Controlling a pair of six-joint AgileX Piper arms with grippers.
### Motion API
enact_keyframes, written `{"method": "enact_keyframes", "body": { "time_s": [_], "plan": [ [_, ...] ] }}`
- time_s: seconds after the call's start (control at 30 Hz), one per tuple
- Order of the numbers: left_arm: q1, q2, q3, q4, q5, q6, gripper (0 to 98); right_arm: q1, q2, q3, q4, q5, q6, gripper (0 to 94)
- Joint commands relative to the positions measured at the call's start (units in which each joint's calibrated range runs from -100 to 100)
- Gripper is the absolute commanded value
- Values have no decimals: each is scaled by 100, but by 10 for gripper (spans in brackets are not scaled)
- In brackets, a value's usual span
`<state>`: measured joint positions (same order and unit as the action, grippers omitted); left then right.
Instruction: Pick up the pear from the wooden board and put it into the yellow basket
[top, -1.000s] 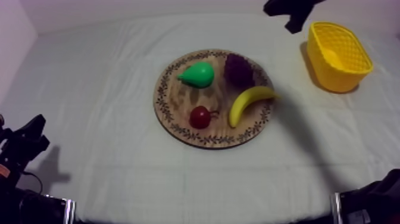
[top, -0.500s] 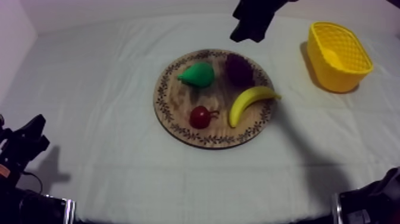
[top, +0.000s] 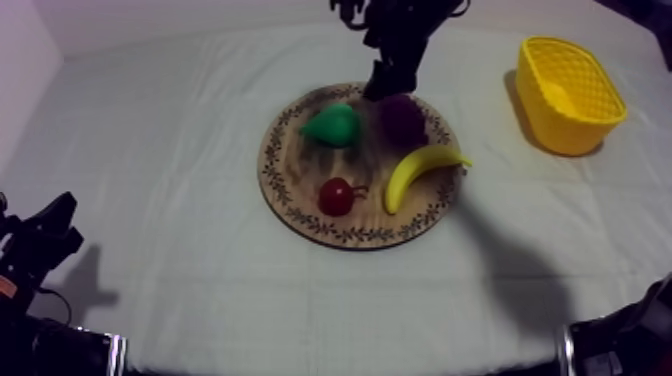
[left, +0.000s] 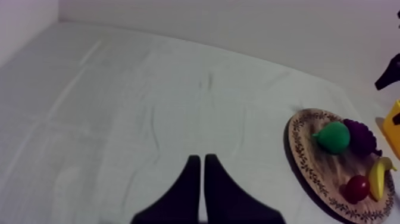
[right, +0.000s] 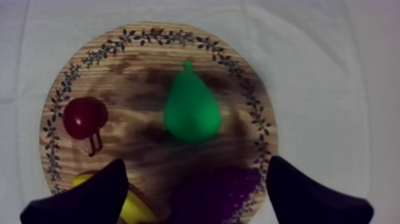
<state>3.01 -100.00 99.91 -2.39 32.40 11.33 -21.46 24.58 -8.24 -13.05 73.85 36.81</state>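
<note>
A big table (top: 150, 200) has a grey-white cloth on it. In the middle lies the round wooden board (top: 295, 185) with a leafy rim. The yellow basket (top: 565, 125) stands at the right side of the table, well away from the board.

My right gripper (top: 385, 85) hangs over the far edge of the board, above the gap between the pear and the grapes. Its two black fingers (right: 89, 196) are wide apart and there is nothing between them. My left gripper (top: 45, 235) sits low at the left side of the table, far from the board. Its fingers (left: 193, 184) lie close together and hold nothing.

Four toy fruits lie on the board. The banana (top: 420, 170) is on the side near the basket. The grapes (top: 402, 118) are at the far side. The green pear (top: 332, 125) lies on its side just beside the grapes, with its thin end pointing away from them. The small red fruit (top: 336, 196) is nearer the front.
</note>
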Motion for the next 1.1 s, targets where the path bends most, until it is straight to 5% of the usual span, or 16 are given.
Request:
{"method": "enact_keyframes", "body": {
  "time_s": [0.0,0.67,1.07],
  "plan": [
    [-1,0,-2,-2,1,-2,1,-37,184,-44,15,-45,26,768],
    [-1,0,-2,-2,1,2,1,-286,2149,-1416,345,-489,-137,710],
    [-1,0,-2,-2,1,2,1,-312,2470,-1416,519,-602,-240,565]
  ]
}}
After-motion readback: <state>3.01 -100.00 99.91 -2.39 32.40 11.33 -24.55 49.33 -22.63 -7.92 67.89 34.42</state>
